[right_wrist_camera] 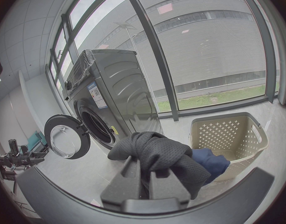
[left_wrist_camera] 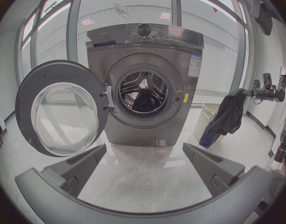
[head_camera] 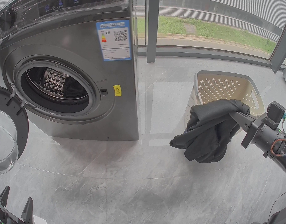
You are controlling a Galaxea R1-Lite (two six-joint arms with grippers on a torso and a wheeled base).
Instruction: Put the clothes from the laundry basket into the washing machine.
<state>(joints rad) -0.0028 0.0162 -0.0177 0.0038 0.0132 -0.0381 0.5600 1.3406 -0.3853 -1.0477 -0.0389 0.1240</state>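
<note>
My right gripper [head_camera: 239, 115] is shut on a dark grey garment [head_camera: 208, 131] that hangs in the air in front of the cream laundry basket [head_camera: 227, 87]. The same grey garment [right_wrist_camera: 158, 153] drapes over the gripper's fingers [right_wrist_camera: 161, 184]. A blue garment [right_wrist_camera: 210, 162] hangs over the basket's near rim [right_wrist_camera: 230, 134]. The grey washing machine [head_camera: 71, 69] stands at the left with its round door [head_camera: 7, 128] swung open and the drum [head_camera: 55, 84] exposed. Something dark lies inside the drum [left_wrist_camera: 143, 101]. My left gripper [left_wrist_camera: 143, 159] is open, low and facing the machine [left_wrist_camera: 146, 78].
Glass window walls [head_camera: 211, 19] run behind the machine and basket. A wide stretch of grey tiled floor [head_camera: 118, 171] lies between the machine and the basket. The open door juts out toward my left arm.
</note>
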